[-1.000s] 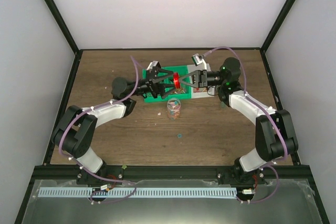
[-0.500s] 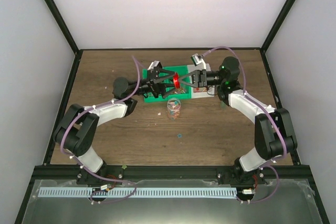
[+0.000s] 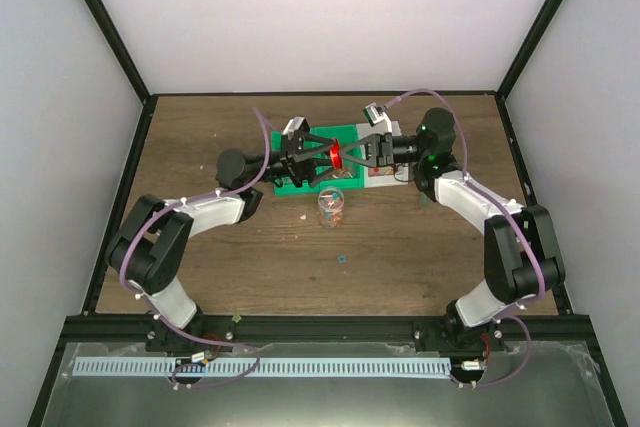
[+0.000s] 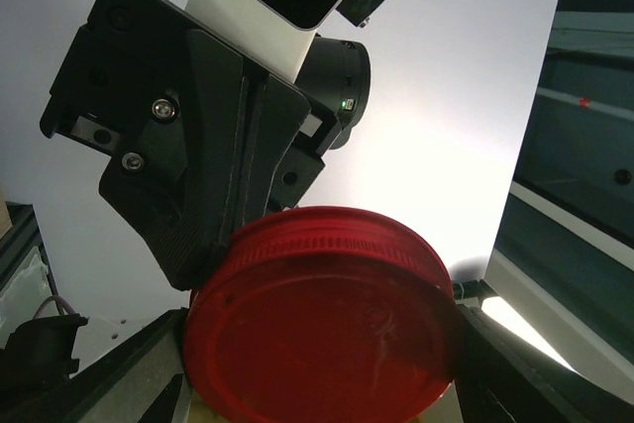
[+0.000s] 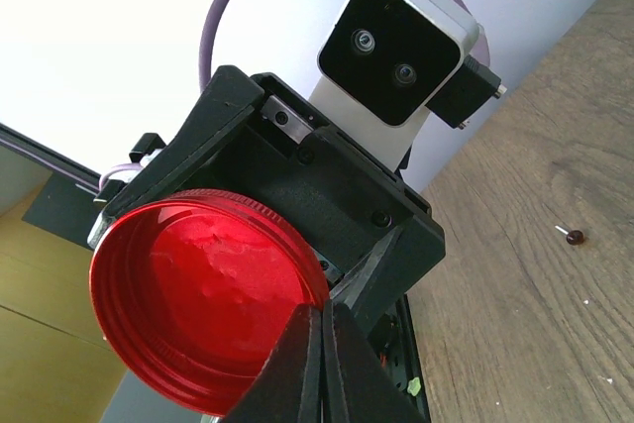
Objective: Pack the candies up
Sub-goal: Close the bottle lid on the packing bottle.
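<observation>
- Right jaws: clenched on the rim of the red lid [image 5: 203,304], pinching its lower edge. No change over the last second.
- Left jaws: they straddle the same lid, one finger on each side of it in the left wrist view. They have been narrowing over the last second. Cannot tell whether they bear on the lid yet or stand just off it.
- The left arm [image 3: 215,209] has edged in toward the right arm [image 3: 470,197], and the two meet head-on.
- The lid hangs in the air between them, above the green tray [image 3: 350,133].
- The small clear jar [image 3: 331,194] stands uncapped on the tabletop [image 3: 200,137], just beside the tray's near edge, unmoved.
- The candies [image 3: 333,213] sit inside the jar, orange with mixed colours.
- Two specks lie on the tabletop near the jar, too small to tell whether they are stray sweets.
- Judgement: the lid is passing from right to left. Filling looks mostly done and capping comes next.
- Risk: if the right jaws let go before the left have a firm hold, the lid drops.
</observation>
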`<state>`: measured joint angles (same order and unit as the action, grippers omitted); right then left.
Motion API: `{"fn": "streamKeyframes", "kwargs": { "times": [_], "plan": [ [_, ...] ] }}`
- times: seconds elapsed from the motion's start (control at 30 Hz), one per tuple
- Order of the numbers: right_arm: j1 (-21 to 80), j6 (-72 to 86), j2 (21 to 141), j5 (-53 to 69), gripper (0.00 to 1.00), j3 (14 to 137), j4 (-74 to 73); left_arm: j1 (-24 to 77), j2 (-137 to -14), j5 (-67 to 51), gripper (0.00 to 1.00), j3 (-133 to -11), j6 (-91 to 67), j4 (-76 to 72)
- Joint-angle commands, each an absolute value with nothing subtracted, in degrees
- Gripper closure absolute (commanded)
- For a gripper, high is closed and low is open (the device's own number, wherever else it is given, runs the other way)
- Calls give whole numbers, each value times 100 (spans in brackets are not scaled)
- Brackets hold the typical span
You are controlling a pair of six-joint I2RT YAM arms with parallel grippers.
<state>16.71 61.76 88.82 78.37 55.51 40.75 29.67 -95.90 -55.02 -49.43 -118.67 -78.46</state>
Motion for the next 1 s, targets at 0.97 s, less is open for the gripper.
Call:
{"fn": "streamKeyframes", "kwargs": {
  "times": [0.97],
  "plan": [
    [422, 6896, 8324, 7101, 76, 4614, 4622, 2808, -9552, -5875, 34, -5386, -11015, -6559]
  ]
}}
